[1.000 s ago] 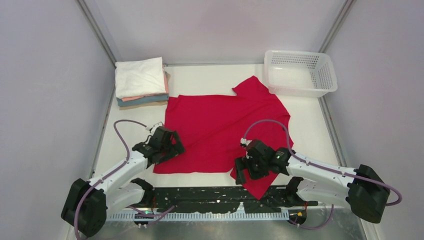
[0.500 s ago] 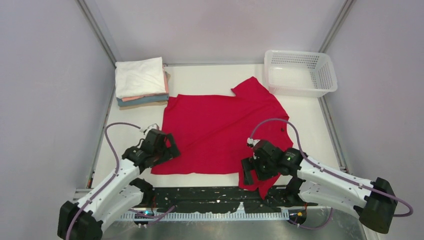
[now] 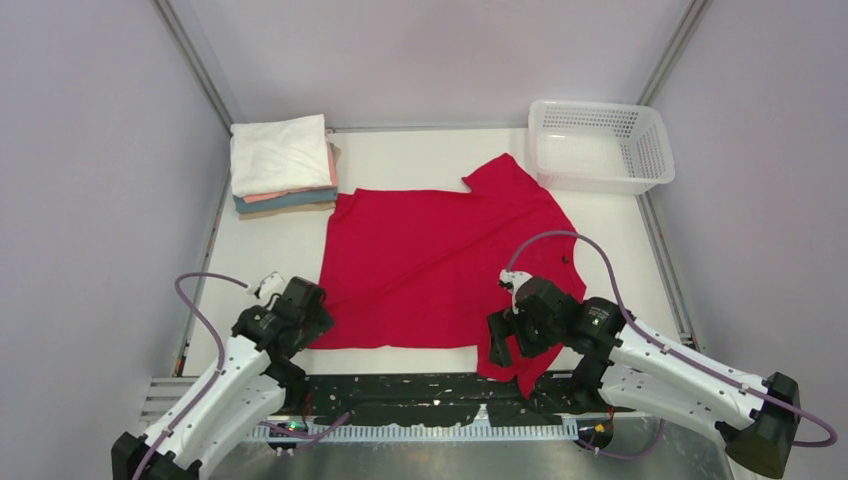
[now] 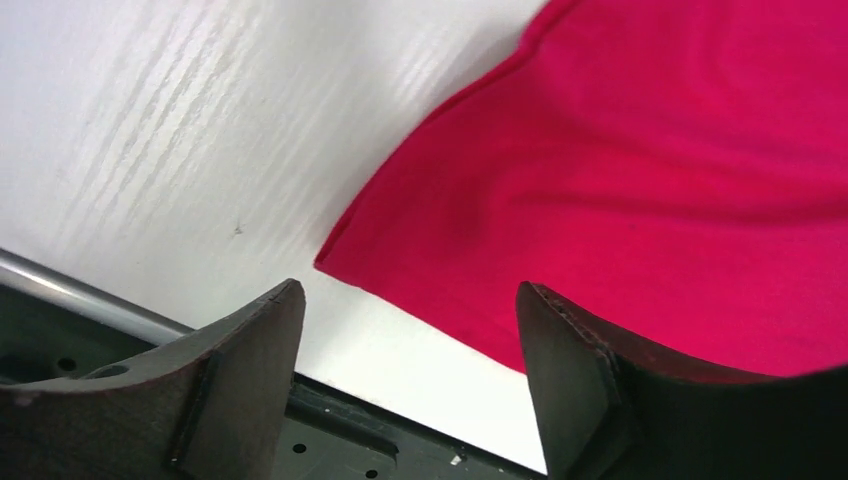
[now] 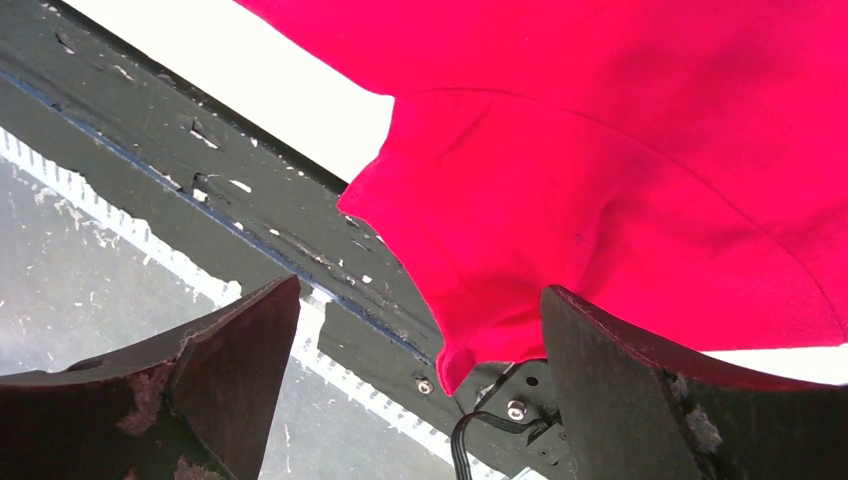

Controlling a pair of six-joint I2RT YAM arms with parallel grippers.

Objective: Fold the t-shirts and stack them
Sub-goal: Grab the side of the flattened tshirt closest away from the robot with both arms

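The plain bright red cloth t-shirt (image 3: 440, 255) is seen spread flat on the white table (image 3: 420, 160), near the middle, with 1 sleeve draped over the near edge onto the black base plate (image 3: 400, 395). No fold can be made out in it. At the far left, a stack of 4 folded t-shirts (image 3: 282, 165), white over salmon, teal and tan, is already built, so 1 shirt is judged left to be folded and added.

The left gripper (image 4: 408, 300) is held at the shirt's near left corner. Its dark fingers (image 4: 250, 380) are spread wide and nothing is pinched. The right gripper (image 5: 420, 290) is poised over the draped sleeve. Its fingers (image 5: 230, 370) are likewise spread apart, and no cloth is gripped or clearly touched.
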